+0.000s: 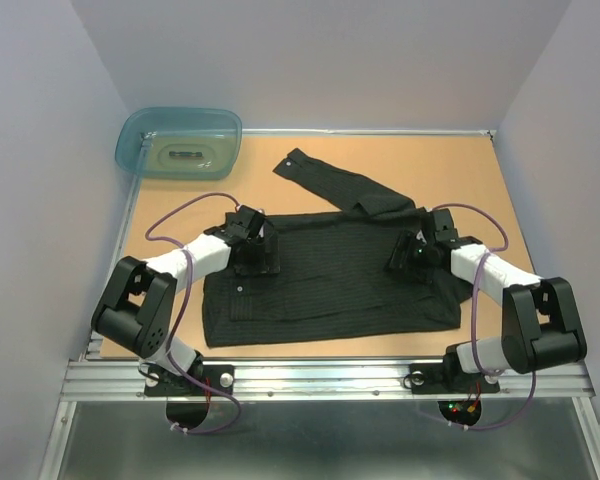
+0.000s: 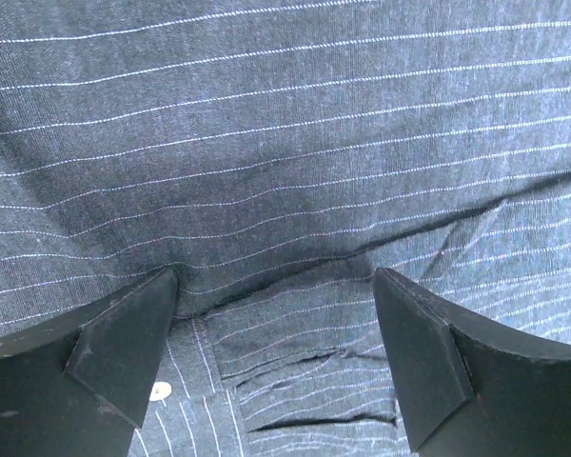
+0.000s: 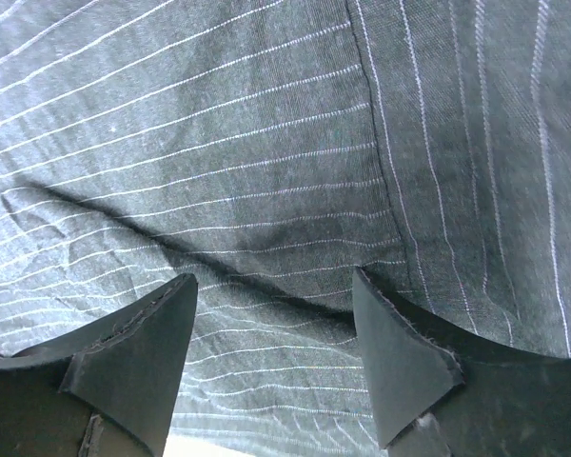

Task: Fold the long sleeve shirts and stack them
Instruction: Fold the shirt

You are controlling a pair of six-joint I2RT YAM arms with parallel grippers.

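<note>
**Top external view: shirt partly folded, nothing stacked**

Top external shows one dark pinstriped long sleeve shirt [image 1: 330, 285] lying across the middle of the table [image 1: 460, 170], its body gathered into a rough rectangle. One sleeve [image 1: 340, 185] stretches out toward the far edge, not yet folded in. By my reading, the fold is about half done and the stacking has not begun; no second shirt is in sight.

The left gripper [image 1: 255, 250] hangs over the shirt's far left part, jaws spread wide, with nothing between them. The right gripper [image 1: 405, 252] sits over the far right part, jaws well apart and likewise empty.

No brand or writing can be read. A pale button [image 2: 160, 389] shows, and the teal tub [image 1: 140, 135] holds a dark mark too small to read.
</note>
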